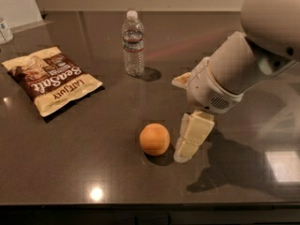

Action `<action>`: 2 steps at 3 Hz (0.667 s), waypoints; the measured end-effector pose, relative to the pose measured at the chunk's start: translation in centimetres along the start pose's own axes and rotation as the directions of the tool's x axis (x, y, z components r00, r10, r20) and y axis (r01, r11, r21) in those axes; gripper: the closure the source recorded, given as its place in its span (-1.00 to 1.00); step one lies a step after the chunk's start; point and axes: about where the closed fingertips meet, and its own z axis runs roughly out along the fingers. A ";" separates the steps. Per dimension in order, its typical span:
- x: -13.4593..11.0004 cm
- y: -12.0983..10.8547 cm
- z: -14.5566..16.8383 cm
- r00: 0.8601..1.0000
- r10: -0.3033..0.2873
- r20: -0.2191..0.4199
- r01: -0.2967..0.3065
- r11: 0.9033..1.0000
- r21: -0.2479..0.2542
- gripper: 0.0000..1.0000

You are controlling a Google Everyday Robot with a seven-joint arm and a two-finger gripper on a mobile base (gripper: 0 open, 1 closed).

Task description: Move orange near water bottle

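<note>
The orange (154,138) sits on the dark table, front of centre. The water bottle (133,43) stands upright at the back, clear with a white cap and a red label band, well apart from the orange. My gripper (179,118) comes in from the right on a large white arm, low over the table. It is open and empty. One cream finger (191,136) reaches down just to the right of the orange, close to it. The other finger (181,80) points left, further back.
A brown-and-cream chip bag (50,78) lies flat at the left. The dark table (93,172) has its front edge near the bottom of the view. A pale object (4,31) stands at the far left back edge. The arm's shadow falls right of the orange.
</note>
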 end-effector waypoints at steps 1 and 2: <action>-1.4 0.6 2.2 1.000 -0.014 0.011 0.014 1.000 -0.014 -1.00; -2.0 1.5 3.5 1.000 -0.031 0.005 0.031 0.999 -0.030 -1.00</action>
